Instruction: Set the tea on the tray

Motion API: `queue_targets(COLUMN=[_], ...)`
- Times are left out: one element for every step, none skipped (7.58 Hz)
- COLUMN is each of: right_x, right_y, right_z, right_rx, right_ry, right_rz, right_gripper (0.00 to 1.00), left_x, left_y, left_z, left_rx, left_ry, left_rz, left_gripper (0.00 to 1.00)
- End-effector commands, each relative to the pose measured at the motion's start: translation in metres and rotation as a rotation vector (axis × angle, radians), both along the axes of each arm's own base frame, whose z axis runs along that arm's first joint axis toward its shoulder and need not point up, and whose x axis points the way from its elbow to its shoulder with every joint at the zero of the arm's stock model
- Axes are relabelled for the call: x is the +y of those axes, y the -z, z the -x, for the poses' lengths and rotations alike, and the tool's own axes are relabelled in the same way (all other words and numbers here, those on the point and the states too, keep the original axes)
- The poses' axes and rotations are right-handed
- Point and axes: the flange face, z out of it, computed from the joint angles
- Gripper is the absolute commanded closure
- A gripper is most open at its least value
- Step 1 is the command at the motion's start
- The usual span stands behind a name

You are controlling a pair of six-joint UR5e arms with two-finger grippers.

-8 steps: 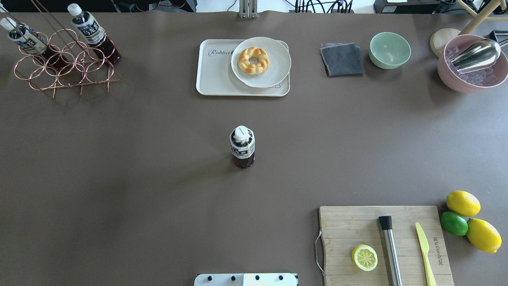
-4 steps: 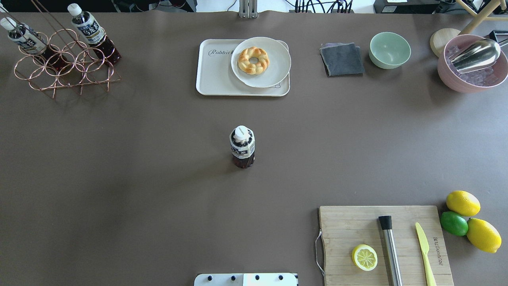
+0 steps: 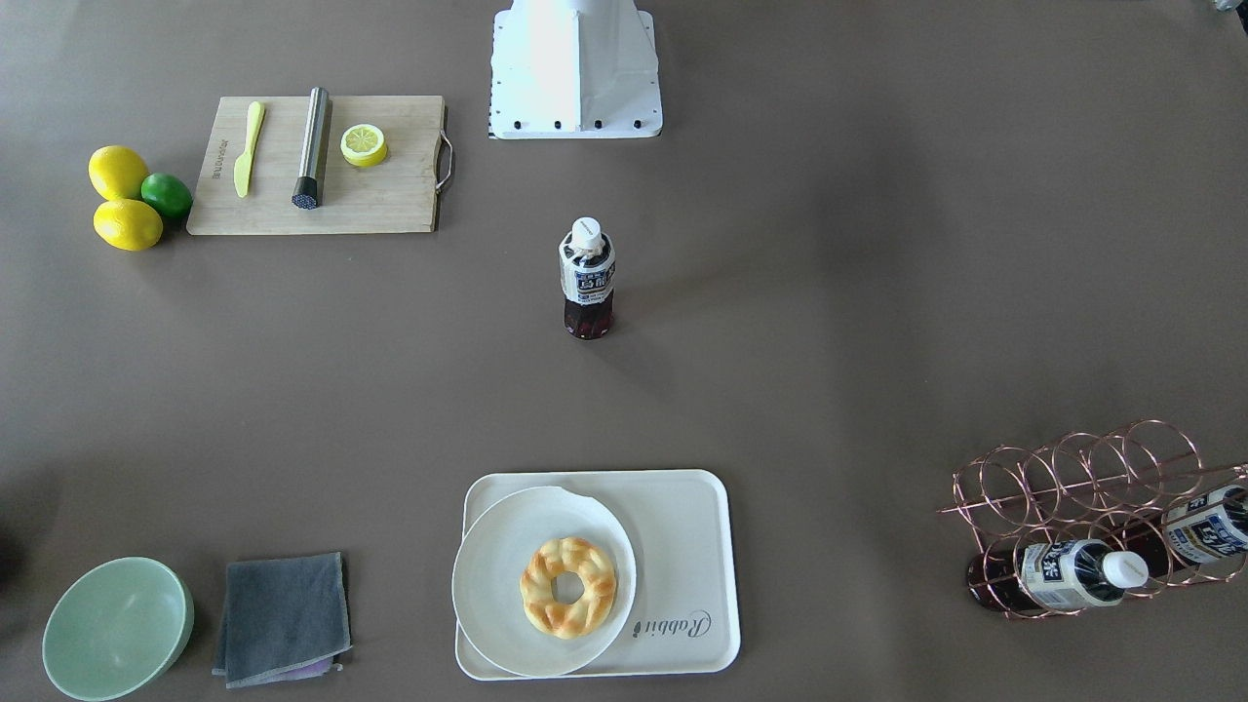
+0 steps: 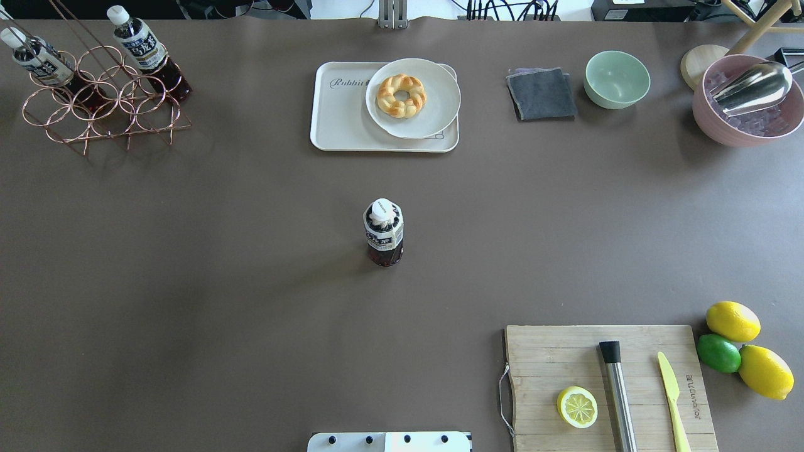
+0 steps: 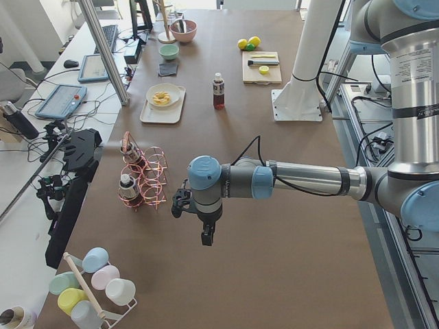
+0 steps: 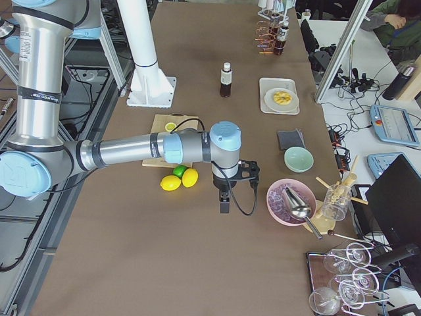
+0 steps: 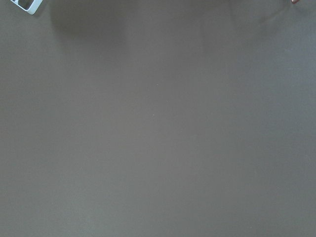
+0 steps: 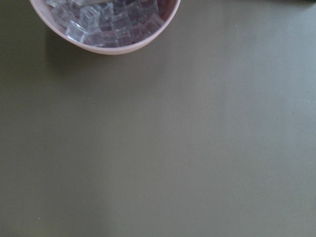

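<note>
The left gripper (image 5: 206,237) and right gripper (image 6: 224,207) are hanging over the brown table (image 4: 188,282) at opposite ends (their finger opening cannot be told). The tea (image 4: 384,233) is standing upright mid-table, well apart from the tray (image 4: 342,122), which is sitting near the far edge beside cluttered desks (image 5: 86,49).

The tea (image 4: 384,233) is clear glossy plastic, the tray (image 4: 342,119) matt plastic, the cutting board (image 4: 540,358) wood.

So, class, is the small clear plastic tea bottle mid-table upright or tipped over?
Upright: the small clear plastic tea bottle stands on its base on the brown table, white cap uppermost.
</note>
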Motion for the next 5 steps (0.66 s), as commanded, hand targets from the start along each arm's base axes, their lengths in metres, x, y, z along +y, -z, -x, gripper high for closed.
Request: queue_targets(right_x=[-0.035,-0.059,-0.072,-0.082,-0.082], right_y=[0.114,0.171,0.225,0.287,0.357], right_z=[0.025,0.053,0.11,0.208,0.261], right_rx=[-0.05,-0.134,-0.191,-0.242,-0.319], right_ry=[0.019,-0.011,0.061,0.228,0.201], right_rz=[-0.211,-0.238,-0.293,-0.385,-0.371], right_gripper=[0.0,0.0,0.0,0.0,0.0], left_x=[0.0,0.0,0.0,0.0,-0.001], left_y=[0.001,0.0,0.0,0.0,0.0], left_z=[0.0,0.0,-0.001,-0.001,-0.001], left_rx=[0.001,0.004,0.008,0.009,0.009], left_ry=[0.001,0.001,0.001,0.002,0.002], left_rz=[0.0,0.001,0.003,0.004,0.002], left_gripper=[0.03,0.03,0.03,0.03,0.03])
